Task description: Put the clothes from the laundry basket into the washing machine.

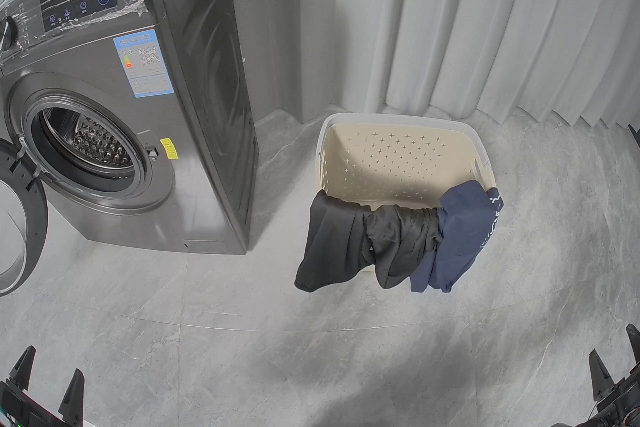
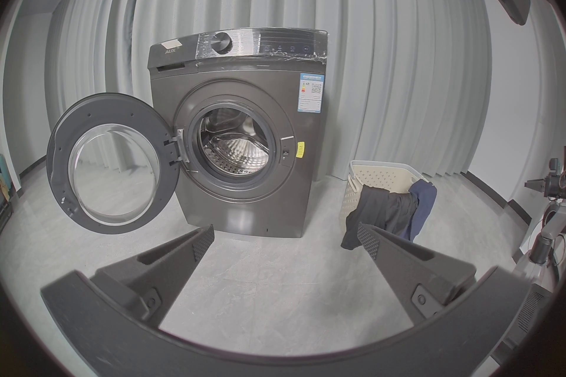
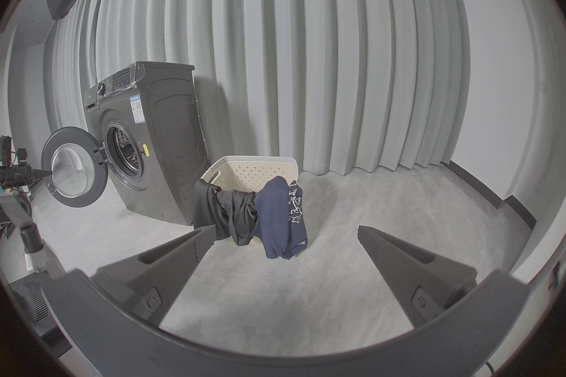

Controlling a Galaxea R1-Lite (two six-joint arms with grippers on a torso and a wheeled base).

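A cream laundry basket [image 1: 400,141] stands on the floor right of the grey washing machine [image 1: 133,88]. A dark grey garment [image 1: 363,241] and a navy garment [image 1: 463,231] hang over the basket's near rim. The machine's round door [image 2: 109,163] is swung wide open and the drum [image 2: 233,139] looks empty. My left gripper [image 1: 48,378] is open at the bottom left, far from the basket. My right gripper [image 1: 617,358] is open at the bottom right. In the wrist views the left gripper [image 2: 283,234] faces the machine and the right gripper [image 3: 286,237] faces the basket [image 3: 253,172].
Pale curtains [image 1: 467,8] close off the back, just behind the basket and machine. Grey marble-look floor [image 1: 267,341] lies bare between me and the basket. The open door [image 1: 17,215] juts out at the far left.
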